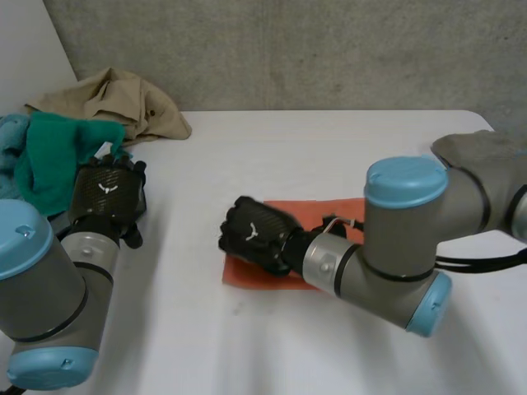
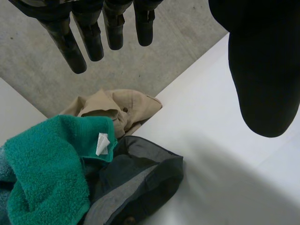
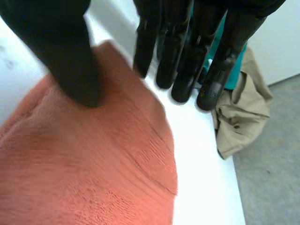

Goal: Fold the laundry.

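A folded orange cloth [image 1: 331, 211] lies flat in the middle of the white table [image 1: 272, 156]. My right hand [image 1: 255, 235] hovers over its left end, open. In the right wrist view the fingers [image 3: 187, 51] reach straight out past the orange cloth's [image 3: 93, 164] edge, while the thumb [image 3: 65, 51] stands apart over the cloth and nothing is pinched. My left hand [image 1: 105, 191] is open at the left by the laundry pile, its fingers [image 2: 93, 33] straight above a green towel [image 2: 47, 159], a dark grey garment [image 2: 136, 178] and a tan garment [image 2: 117, 105].
The pile sits at the table's back left corner: green towel [image 1: 49, 156], tan garment [image 1: 123, 99] and a light blue cloth [image 1: 10, 140]. A grey cloth [image 1: 486, 148] lies at the right edge behind my right arm. A concrete wall runs behind the table.
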Controlling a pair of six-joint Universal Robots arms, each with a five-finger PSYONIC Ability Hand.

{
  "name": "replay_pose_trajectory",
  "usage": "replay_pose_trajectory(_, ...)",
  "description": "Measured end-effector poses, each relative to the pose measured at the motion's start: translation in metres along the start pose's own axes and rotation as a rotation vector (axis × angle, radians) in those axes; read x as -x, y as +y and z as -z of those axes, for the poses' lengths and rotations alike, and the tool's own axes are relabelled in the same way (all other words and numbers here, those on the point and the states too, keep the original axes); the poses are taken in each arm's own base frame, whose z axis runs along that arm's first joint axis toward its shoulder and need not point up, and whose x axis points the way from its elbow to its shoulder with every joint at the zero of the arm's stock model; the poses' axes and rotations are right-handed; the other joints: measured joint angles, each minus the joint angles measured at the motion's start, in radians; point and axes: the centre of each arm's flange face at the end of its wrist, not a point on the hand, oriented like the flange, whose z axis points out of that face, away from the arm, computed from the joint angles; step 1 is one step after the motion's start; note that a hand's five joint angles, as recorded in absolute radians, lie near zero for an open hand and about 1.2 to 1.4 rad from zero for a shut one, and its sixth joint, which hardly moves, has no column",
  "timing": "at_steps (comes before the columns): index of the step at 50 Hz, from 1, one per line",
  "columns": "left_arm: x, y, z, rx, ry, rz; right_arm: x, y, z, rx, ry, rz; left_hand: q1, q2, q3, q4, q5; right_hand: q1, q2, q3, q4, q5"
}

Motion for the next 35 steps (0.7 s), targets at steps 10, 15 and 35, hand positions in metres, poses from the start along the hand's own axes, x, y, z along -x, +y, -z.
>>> replay_pose_trajectory(10,-0.003,-0.025,-0.003,-0.086,0.002,0.014,-0.033,-0.004,0.013,0.011,0.096,-0.096,0.000,0.000,0.000,0.000,0.000,-0.605,-0.791,-0.815,-0.801,-0.776)
replay_pose_trajectory(15,-0.020,-0.058,0.004,-0.194,0.050,0.034,-0.081,0.011,0.042,0.073,0.265,-0.332,0.000,0.000,0.000,0.000,0.000,-0.605,-0.791,-0.816,-0.801,-0.776)
replay_pose_trajectory(35,-0.144,-0.053,0.016,-0.264,0.387,0.000,-0.068,0.141,0.164,0.466,0.469,-0.781,0.000,0.000,0.000,0.000,0.000,-0.588,-0.752,-0.763,-0.779,-0.741)
